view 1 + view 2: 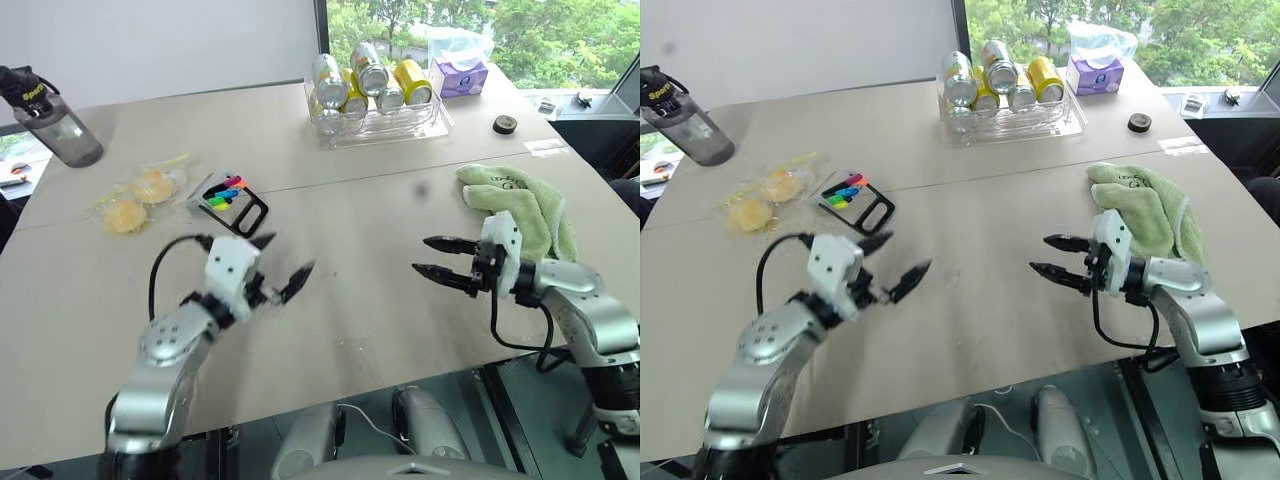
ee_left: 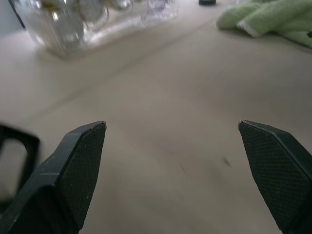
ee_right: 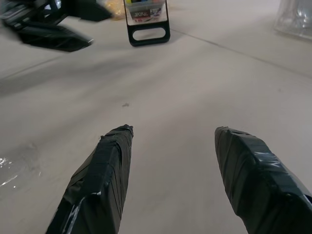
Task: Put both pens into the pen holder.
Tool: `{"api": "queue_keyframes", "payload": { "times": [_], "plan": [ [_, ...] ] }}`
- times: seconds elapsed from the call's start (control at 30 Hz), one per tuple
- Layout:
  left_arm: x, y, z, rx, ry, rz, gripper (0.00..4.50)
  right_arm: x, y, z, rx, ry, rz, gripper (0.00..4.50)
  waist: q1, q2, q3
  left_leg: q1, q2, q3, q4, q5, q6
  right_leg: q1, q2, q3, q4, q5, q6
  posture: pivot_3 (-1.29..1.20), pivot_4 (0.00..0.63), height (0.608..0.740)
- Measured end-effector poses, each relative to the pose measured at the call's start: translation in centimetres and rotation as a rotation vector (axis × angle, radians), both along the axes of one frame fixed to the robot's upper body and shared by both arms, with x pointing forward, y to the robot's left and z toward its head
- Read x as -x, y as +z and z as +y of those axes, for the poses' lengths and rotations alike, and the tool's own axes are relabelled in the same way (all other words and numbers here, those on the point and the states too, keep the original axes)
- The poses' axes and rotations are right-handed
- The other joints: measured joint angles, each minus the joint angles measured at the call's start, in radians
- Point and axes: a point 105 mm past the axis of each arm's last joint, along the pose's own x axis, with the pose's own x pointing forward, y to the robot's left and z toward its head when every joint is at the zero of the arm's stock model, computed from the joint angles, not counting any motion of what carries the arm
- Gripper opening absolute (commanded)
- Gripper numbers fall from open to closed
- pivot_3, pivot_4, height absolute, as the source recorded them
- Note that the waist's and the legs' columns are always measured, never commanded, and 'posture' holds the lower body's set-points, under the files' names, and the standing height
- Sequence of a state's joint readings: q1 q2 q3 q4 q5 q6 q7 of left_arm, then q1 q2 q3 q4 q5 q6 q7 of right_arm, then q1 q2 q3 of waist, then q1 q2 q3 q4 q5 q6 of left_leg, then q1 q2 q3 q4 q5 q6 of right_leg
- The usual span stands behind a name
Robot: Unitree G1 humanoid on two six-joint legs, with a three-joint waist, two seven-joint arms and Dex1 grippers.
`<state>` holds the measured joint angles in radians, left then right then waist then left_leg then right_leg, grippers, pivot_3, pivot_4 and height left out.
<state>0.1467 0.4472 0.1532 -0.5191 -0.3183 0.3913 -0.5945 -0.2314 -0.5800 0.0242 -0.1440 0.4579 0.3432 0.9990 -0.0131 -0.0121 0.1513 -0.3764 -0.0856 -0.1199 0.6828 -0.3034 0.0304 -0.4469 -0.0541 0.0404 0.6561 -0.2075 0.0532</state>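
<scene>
In the left eye view, the left gripper (image 1: 285, 262) hangs low over the table (image 1: 360, 300) with its two black fingers spread wide and nothing between them. The pen holder (image 1: 232, 203) lies just beyond this claw, a little toward the robot's left, and coloured pens (image 1: 225, 191) lie inside it; pink and blue ones are among them, beside green, yellow and orange. No pen lies loose on the table, so I judge that the task is finished or very nearly finished.

In the right eye view, the right gripper (image 1: 1058, 256) points toward the left one, well apart from it, its fingers parted and empty. A green towel (image 1: 1145, 210) lies just behind it, and a clear tray of cans (image 1: 1005, 100) stands far beyond both claws.

In the left wrist view, the fingertips (image 2: 80, 165) stand wide with only bare table between them; a black corner of the holder is at the side of one finger.

In the right wrist view, the taped fingers (image 3: 105, 180) are apart, and the holder stands far ahead of them, its frame loop nearest.

To do this step well, each arm should draw away from the holder without brushing it, with fingers kept spread so nothing is dragged out.
</scene>
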Motion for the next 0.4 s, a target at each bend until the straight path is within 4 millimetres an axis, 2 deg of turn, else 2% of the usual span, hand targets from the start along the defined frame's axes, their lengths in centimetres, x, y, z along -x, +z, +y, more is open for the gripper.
{"api": "queue_keyframes", "payload": {
  "times": [0.13,0.23,0.4],
  "plan": [
    [3.2,-3.4,2.4,0.019,0.091,0.160,4.47,1.3,-2.8,-0.8,0.052,-0.038,0.017,2.87,0.006,0.000,0.000,0.000,0.000,0.001,0.000,0.000,0.000,0.001,0.000,0.000,0.000,0.000,0.000,0.00,0.150,0.739],
    [4.7,-4.7,3.1,0.024,0.137,0.208,4.47,1.7,-4.1,-1.1,0.078,-0.071,-0.015,2.87,0.009,0.000,0.000,0.002,0.000,0.001,0.001,0.000,0.000,0.003,0.000,-0.001,0.000,0.000,0.000,0.00,0.150,0.739],
    [5.6,-5.5,3.4,0.026,0.180,0.228,4.47,1.7,-5.9,-2.2,0.101,-0.108,0.000,2.87,0.009,0.002,0.001,0.016,0.001,0.000,-0.002,-0.003,0.005,0.018,0.000,-0.002,-0.006,-0.001,0.001,0.00,0.150,0.739]
  ]
}}
